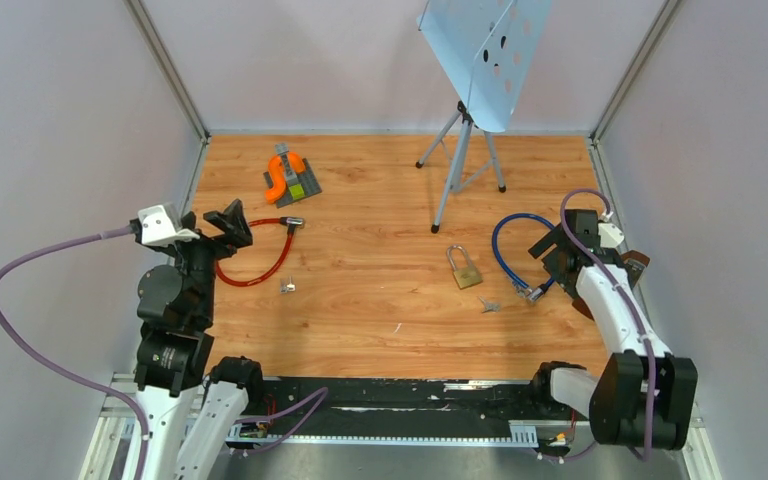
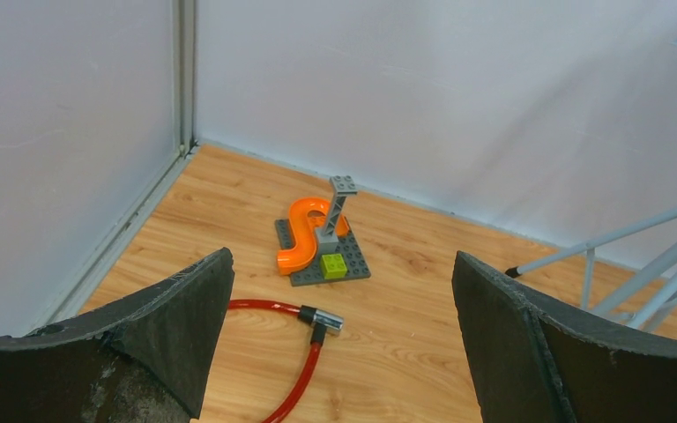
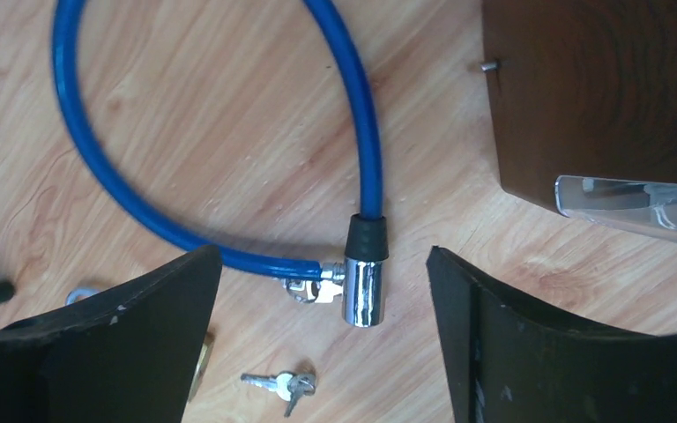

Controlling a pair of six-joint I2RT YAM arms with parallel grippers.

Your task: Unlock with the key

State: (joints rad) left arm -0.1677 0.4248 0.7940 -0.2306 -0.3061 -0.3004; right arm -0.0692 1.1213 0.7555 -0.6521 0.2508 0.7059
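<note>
My right gripper [image 3: 323,264] hangs with its jaws apart over the blue cable lock [image 3: 363,286], and the keys [image 3: 282,383] lie flat just beside its cylinder. My left gripper [image 2: 342,260] is spread wide and idle. The danger is that the metal cylinder skids out of my pinch, or that I nip the cable instead. There's possibly another key at the cylinder, hard to tell.

Lab test cell, white walls [image 1: 50,120], alu frame [image 1: 168,70]

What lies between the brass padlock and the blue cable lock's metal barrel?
A small bunch of keys, lying flat; it shows in the top and right wrist views.
</note>
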